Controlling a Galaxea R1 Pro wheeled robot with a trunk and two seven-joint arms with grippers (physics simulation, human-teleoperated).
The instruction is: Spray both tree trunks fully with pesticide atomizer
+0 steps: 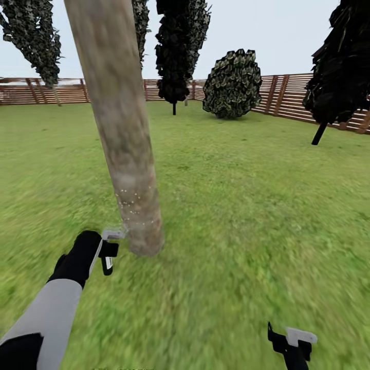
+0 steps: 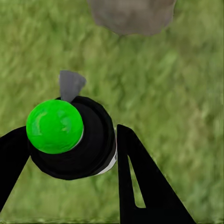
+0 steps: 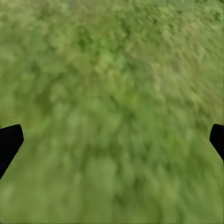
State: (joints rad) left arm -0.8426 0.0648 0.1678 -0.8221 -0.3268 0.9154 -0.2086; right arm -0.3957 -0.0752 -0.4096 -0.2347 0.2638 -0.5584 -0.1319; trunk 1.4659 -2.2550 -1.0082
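Holding the atomizer [image 2: 72, 140] (black bottle, green top here) tight between its fingers, left gripper [image 1: 109, 250] sits low, just beside the trunk [image 1: 123, 149] base | white specks [image 1: 129, 203] dot the lower trunk | right gripper [image 1: 292, 341] wide open, nothing in it, over grass [image 1: 246, 205] | fence [image 1: 288, 97] far behind

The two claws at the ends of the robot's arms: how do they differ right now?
The left claw is shut on the pesticide atomizer, a black bottle whose top shows green; the right claw holds nothing. The left claw sits beside the base of the tree trunk, where whitish specks dot the bark; the right claw hangs low over bare lawn, its fingers spread wide. Both have black fingers with a pale grey part.
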